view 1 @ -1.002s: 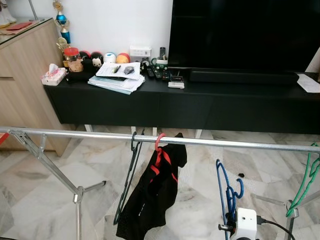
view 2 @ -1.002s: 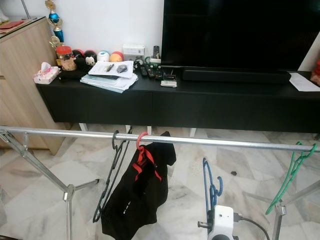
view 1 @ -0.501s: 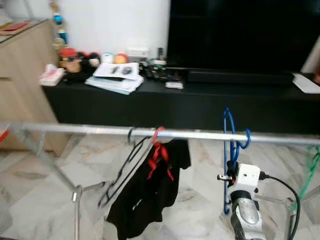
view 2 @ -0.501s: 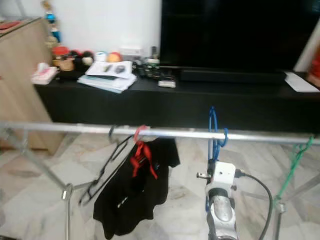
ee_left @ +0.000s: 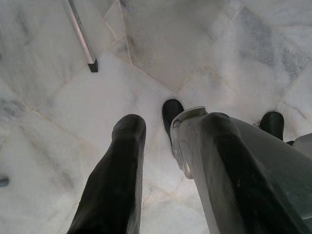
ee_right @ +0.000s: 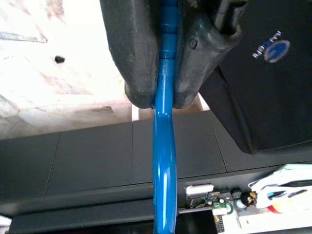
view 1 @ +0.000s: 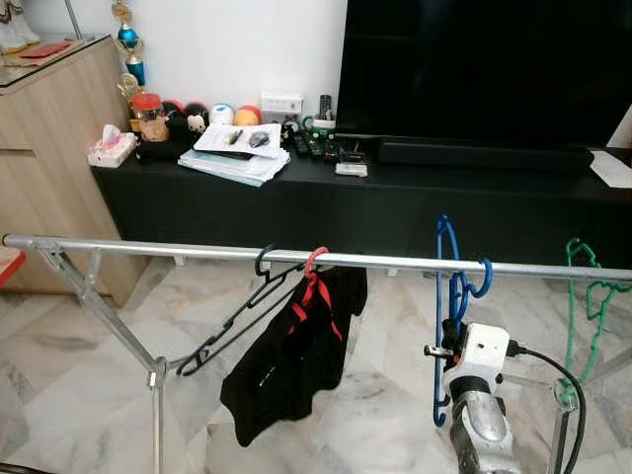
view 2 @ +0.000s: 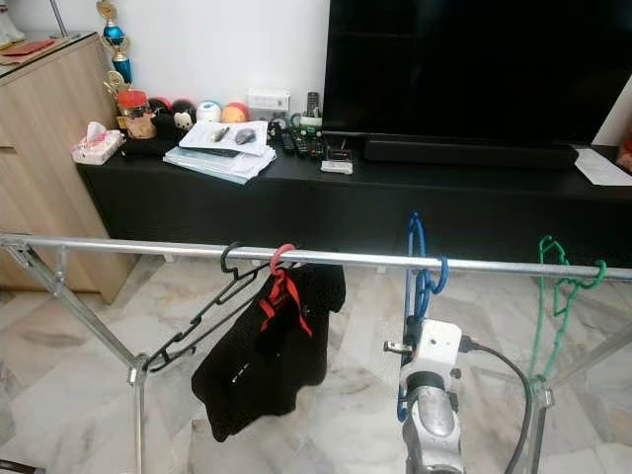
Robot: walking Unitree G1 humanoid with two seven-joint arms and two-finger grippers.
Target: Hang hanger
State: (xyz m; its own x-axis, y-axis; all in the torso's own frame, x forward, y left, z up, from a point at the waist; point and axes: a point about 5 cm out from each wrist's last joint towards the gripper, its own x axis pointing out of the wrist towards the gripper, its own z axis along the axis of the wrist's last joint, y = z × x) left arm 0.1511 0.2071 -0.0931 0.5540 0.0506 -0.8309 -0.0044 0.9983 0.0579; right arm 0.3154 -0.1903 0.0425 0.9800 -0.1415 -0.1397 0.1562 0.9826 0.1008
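Observation:
A blue hanger [view 1: 439, 296] stands upright at the silver rail [view 1: 178, 250], its top above the bar and its hook [view 1: 482, 279] curling across the bar. My right gripper [ee_right: 164, 95] is shut on the hanger's blue bar, just under the rail behind the white wrist camera [view 1: 477, 354]. The left gripper [ee_left: 170, 124] hangs low over the marble floor, open with nothing between its fingers.
On the rail also hang a black hanger [view 1: 229, 326] swung out leftwards, a red hanger with a black garment [view 1: 294, 370], and a green hanger [view 1: 583, 296] at the right. A black TV console [view 1: 326, 202] stands behind, with a wooden cabinet [view 1: 49, 158] to the left.
The right arm has lifted the blue hanger from below the rail up to the bar. The black hanger has swung out to the left. The camera has shifted a little.

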